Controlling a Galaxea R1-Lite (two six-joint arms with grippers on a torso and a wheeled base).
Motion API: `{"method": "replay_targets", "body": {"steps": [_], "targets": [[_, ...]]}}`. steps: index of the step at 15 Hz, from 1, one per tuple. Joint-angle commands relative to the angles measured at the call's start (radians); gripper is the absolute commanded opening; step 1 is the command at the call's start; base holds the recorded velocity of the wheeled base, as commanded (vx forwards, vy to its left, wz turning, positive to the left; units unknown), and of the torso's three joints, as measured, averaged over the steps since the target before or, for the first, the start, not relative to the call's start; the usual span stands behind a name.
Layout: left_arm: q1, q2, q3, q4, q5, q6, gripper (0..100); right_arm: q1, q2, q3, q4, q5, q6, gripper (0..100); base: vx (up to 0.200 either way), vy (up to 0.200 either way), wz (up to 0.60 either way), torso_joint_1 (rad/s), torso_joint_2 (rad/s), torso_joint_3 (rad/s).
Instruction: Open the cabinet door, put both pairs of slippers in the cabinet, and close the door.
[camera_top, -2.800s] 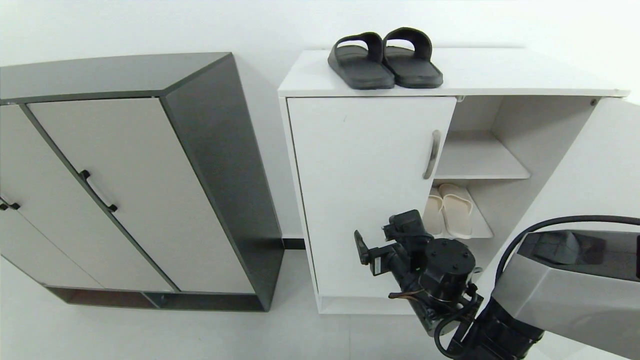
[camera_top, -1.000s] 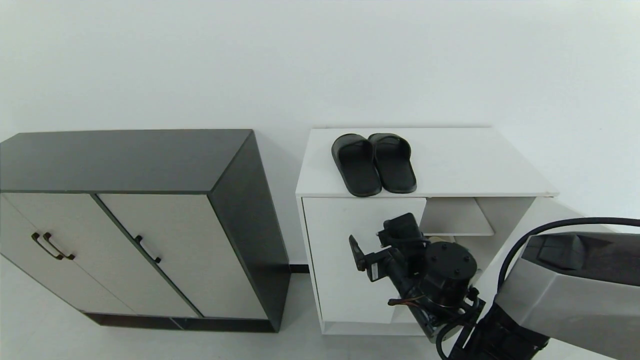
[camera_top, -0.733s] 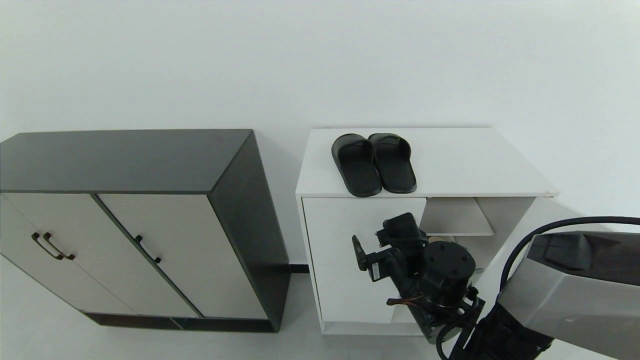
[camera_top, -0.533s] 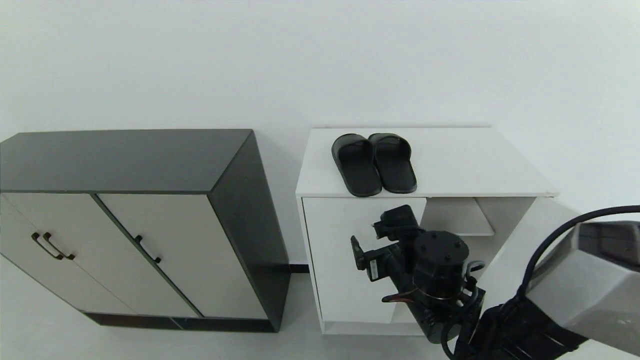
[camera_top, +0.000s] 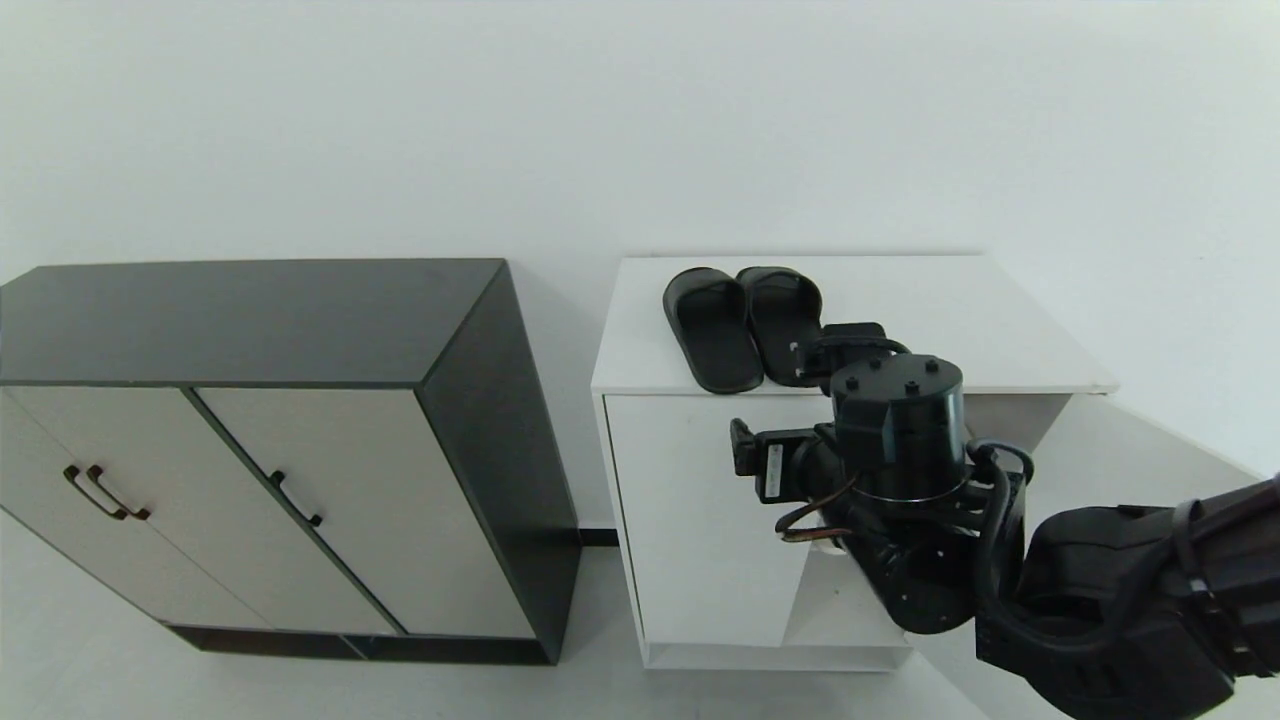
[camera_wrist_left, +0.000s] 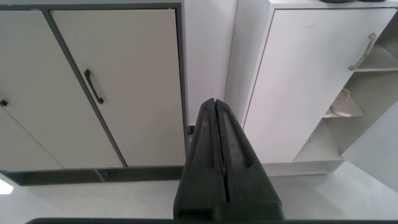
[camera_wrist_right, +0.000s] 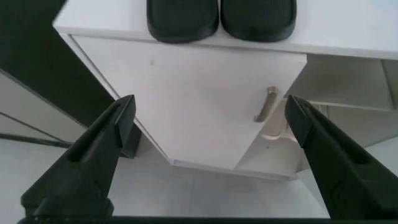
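Pale flooring (camera_top: 300, 690) runs under two cabinets set against a plain wall. Nearest us, our left gripper (camera_wrist_left: 215, 112) hangs low, fingers pressed together around nothing. Our right gripper (camera_wrist_right: 209, 106) is held before the white cabinet (camera_top: 700, 520), near its top front edge, claw spread wide and empty. We see the cabinet's right side open, with cream slippers (camera_wrist_left: 343, 102) on a lower shelf. Farther back, black slippers (camera_top: 745, 325) sit side by side on top. A dark cabinet (camera_top: 300, 320) stands to the left.
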Motion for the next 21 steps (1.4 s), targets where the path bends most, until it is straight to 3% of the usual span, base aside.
{"method": "replay_targets", "body": {"steps": [1,10,14,21], "targets": [[0.0,0.0,0.0,0.001,0.0,-0.001,0,-0.005,0.002,-0.009,-0.001,-0.001,0.0,100,0.0,0.0,0.0,0.0,0.0,0.0],[0.0,0.0,0.0,-0.001,0.0,0.0,0,-0.033,0.058,0.003,-0.079,0.009,-0.004,100,0.2,0.0,0.0,0.003,0.0,0.001],[0.0,0.0,0.0,0.001,0.0,0.0,0,-0.068,0.123,0.0,-0.16,0.088,-0.059,100,0.2,0.0,0.0,0.001,0.01,0.001],[0.0,0.0,0.0,-0.001,0.0,0.0,0,-0.143,0.278,-0.21,-0.196,0.166,-0.136,100,0.0,0.0,0.0,0.0,0.0,0.0]]}}
